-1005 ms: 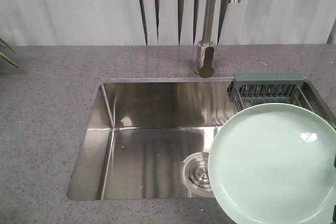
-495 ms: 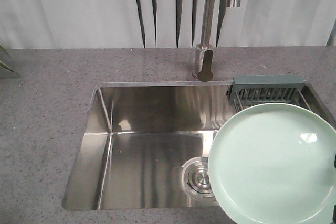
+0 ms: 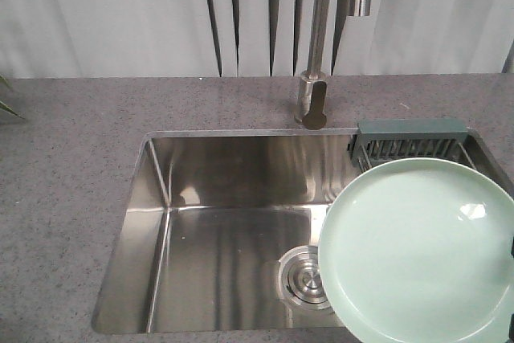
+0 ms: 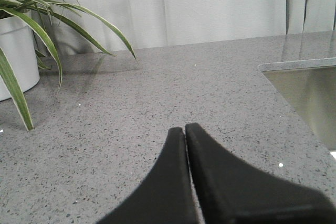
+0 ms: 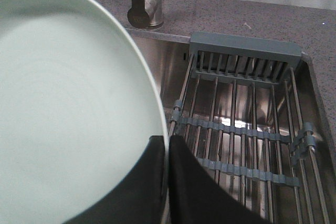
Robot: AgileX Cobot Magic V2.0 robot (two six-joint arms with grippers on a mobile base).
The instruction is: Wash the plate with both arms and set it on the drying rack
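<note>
The pale mint-green plate (image 3: 418, 251) hangs over the right end of the sink, its face turned toward the front camera. In the right wrist view the plate (image 5: 68, 103) fills the left side, and my right gripper (image 5: 167, 142) is shut on its rim, one finger on each face. The drying rack (image 5: 247, 129) of silver bars with grey-green end pieces lies across the sink just right of and below the plate; only its far end piece (image 3: 411, 138) shows in the front view. My left gripper (image 4: 185, 129) is shut on nothing above the grey countertop, left of the sink.
The stainless sink basin (image 3: 225, 230) has a round drain (image 3: 305, 277) partly behind the plate. A tall metal tap (image 3: 315, 78) rises behind the basin. A potted plant in a white pot (image 4: 18, 51) stands on the speckled grey countertop (image 4: 157, 93) left of my left gripper.
The sink, tap and rack sit slightly lower and nearer in the front view than a second ago. The plate keeps the same place in the frame.
</note>
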